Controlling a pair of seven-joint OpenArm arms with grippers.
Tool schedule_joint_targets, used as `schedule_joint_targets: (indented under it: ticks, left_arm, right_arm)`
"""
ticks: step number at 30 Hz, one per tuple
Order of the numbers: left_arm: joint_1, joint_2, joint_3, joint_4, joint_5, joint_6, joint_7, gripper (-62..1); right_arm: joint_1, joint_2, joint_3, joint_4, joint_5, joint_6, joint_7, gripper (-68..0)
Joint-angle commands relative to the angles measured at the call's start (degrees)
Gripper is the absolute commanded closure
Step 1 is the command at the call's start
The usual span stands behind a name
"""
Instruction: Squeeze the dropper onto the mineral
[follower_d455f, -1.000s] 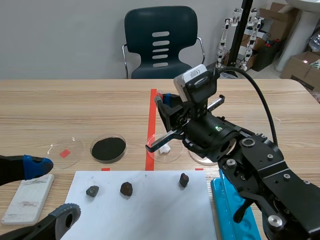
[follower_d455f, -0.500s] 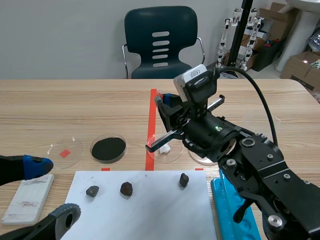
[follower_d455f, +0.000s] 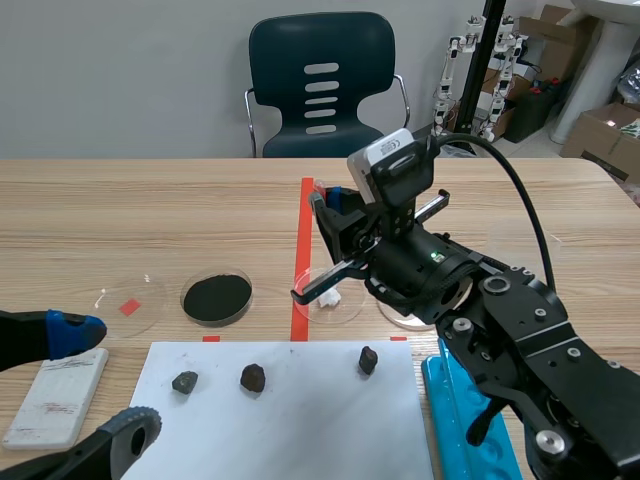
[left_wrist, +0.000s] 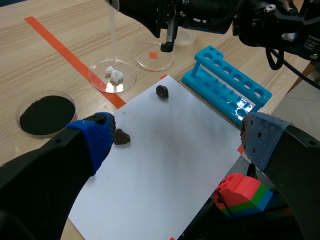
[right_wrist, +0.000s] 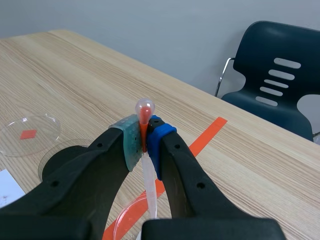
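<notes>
- Counter (follower_d455f: 150, 210): pale wood grain, marked with an orange-red tape line.
- Chair (follower_d455f: 322, 80): dark teal with a slotted back, standing behind the counter's far edge.
- Paper sheet (follower_d455f: 290, 420): white, flat on the counter's near part.
- Dark stones: three in a row along the sheet's far side, (follower_d455f: 184, 381), (follower_d455f: 253, 377) and (follower_d455f: 368, 360), apart from each other.
- Black powder dish (follower_d455f: 216, 298): round and clear, just beyond the sheet, left of the tape line.
- Clear dish (follower_d455f: 128, 305): left of the powder dish, with a small red square in it.
- White slab (follower_d455f: 58, 395): flat beside the sheet's left edge.
- Test tube rack (follower_d455f: 465, 420): bright blue with a row of holes, along the sheet's right edge.
- Coloured brick stack (left_wrist: 240, 192): red, green and blue, partly hidden.
- Cardboard boxes (follower_d455f: 600, 130): on the floor at the far right.
</notes>
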Motion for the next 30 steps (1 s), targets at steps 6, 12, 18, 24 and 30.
schedule_joint_targets:
  ticks: [6, 12, 18, 24, 30]
  left_arm:
    - [-0.17, 0.31, -0.15, 0.74, -0.57, -0.15, -0.83, -52.5]
    - [-0.17, 0.31, -0.15, 0.74, -0.57, -0.15, -0.83, -52.5]
    - [-0.17, 0.31, -0.15, 0.74, -0.57, -0.15, -0.83, -52.5]
    - [-0.17, 0.31, -0.15, 0.74, -0.55, -0.15, -0.83, -52.5]
    - [-0.17, 0.31, -0.15, 0.74, -0.57, -0.15, -0.83, -52.5]
  right_arm:
    - [-0.70, 1.14, 0.17, 5.86, 0.66, 0.02, 0.33, -0.9]
    - [-6.05, 2.99, 0.79, 14.80, 1.31, 0.04, -0.33, -0.9]
    - [-15.41, 4.92, 4.24, 26.51, 2.23, 0.07, -0.81, -0.9]
    - [-27.04, 6.54, 9.20, 38.05, 4.39, 0.09, -0.92, -0.9]
    - [-39.23, 6.99, 14.56, 47.67, 4.57, 0.26, -0.90, -0.9]
